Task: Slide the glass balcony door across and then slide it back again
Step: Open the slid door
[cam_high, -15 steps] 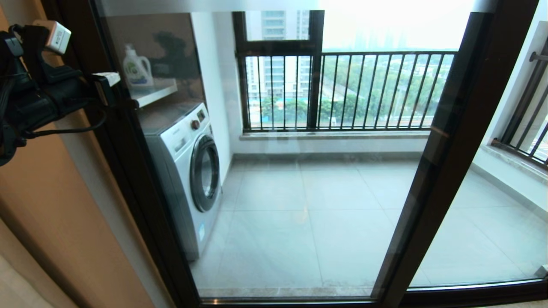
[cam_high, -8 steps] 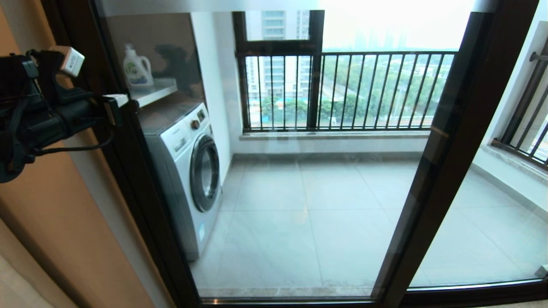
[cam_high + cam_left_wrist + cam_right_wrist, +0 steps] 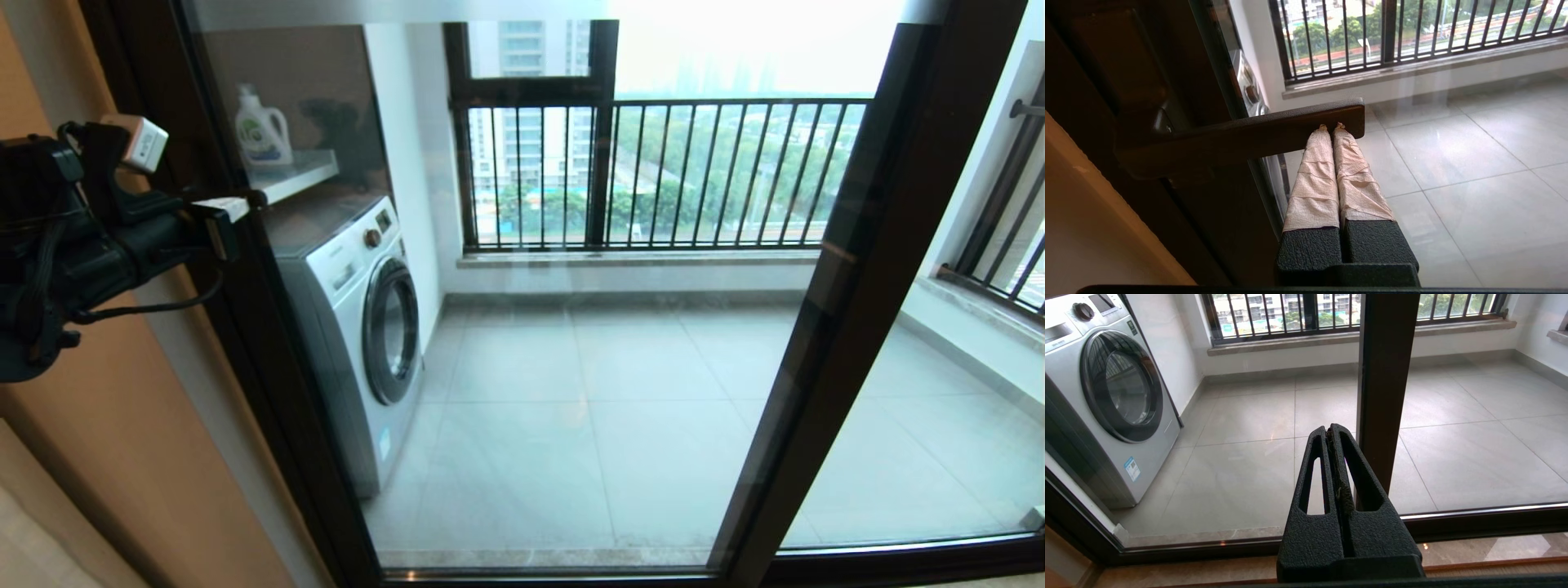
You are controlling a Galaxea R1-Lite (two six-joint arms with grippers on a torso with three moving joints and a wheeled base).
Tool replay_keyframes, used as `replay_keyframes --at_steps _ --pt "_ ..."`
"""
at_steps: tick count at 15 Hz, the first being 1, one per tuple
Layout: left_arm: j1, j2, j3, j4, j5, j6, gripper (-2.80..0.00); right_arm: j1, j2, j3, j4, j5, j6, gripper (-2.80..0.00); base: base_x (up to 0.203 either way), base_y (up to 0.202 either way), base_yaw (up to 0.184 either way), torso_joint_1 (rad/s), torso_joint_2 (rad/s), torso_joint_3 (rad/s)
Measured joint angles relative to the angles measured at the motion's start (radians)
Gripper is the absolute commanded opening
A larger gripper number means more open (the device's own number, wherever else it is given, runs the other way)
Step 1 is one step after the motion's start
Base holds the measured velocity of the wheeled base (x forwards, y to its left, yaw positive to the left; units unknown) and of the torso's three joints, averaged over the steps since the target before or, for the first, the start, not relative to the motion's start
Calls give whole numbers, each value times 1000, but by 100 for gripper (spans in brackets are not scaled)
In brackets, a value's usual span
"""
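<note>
The glass balcony door (image 3: 253, 343) is a tall clear pane in a dark frame and fills most of the head view. My left gripper (image 3: 222, 216) is at the door's left stile, about shoulder height. In the left wrist view the left gripper (image 3: 1331, 127) is shut, with its tape-wrapped fingers (image 3: 1314, 175) pressed together. Their tips touch the edge of the door's dark handle (image 3: 1237, 139) near its free end. My right gripper (image 3: 1330, 429) is shut on nothing, low in front of the glass beside a dark upright stile (image 3: 1384, 375). It is out of the head view.
Behind the glass stand a white washing machine (image 3: 359, 327), a detergent bottle (image 3: 263, 131) on a shelf (image 3: 302, 175), and the black-barred railing window (image 3: 653, 171). A beige wall (image 3: 98, 425) borders the door on the left. The door's dark bottom track (image 3: 1474, 522) runs along the floor.
My left gripper has moved down and slightly right along the door's left stile, staying shut. The door itself has not visibly shifted.
</note>
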Motion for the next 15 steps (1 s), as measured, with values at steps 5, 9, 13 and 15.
replay_keyframes --at_steps 5,9,13,15 --pt "0 -16 -13 -1 -3 -6 -280 0 0 0 0 0 0 -280 0 0 0 0 0 0" --pt "-1 -90 -22 62 -23 -10 -280 0 0 0 0 0 0 -280 0 0 0 0 0 0" --pt "-1 -130 -83 127 -33 -8 -280 0 0 0 0 0 0 -280 0 0 0 0 0 0" --pt "-3 -97 -133 129 -29 -10 -280 0 0 0 0 0 0 -280 0 0 0 0 0 0"
